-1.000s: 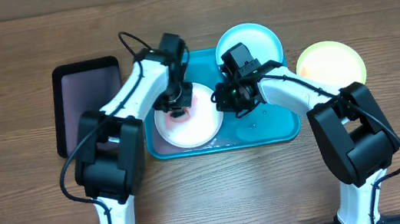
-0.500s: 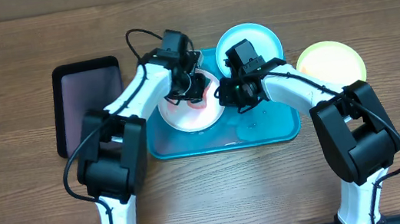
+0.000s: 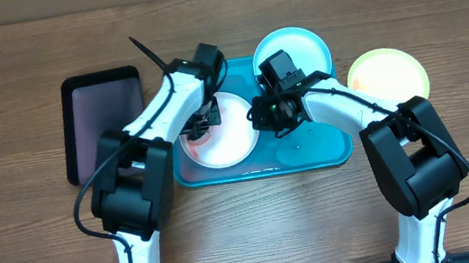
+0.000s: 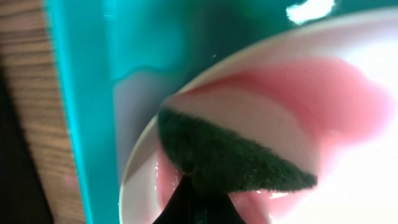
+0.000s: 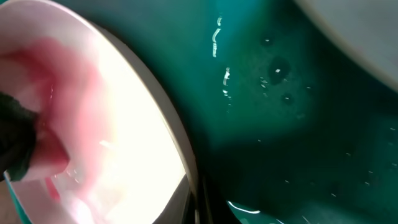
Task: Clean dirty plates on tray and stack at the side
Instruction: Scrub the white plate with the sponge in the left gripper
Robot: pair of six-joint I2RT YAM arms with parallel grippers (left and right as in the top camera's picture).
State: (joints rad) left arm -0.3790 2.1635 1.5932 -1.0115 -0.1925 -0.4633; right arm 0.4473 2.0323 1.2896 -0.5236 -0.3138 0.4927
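Since half a second ago, the left gripper (image 3: 202, 125) sits further left on the white plate (image 3: 231, 141), clamped on a dark green scouring pad (image 4: 230, 155). The right gripper (image 3: 261, 114) pinches the plate's right rim inside the turquoise tray (image 3: 319, 152).

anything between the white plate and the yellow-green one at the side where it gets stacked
The right arm and the tray's raised rim lie between the white plate and the yellow-green plate. The light blue plate sits off that line, farther back.
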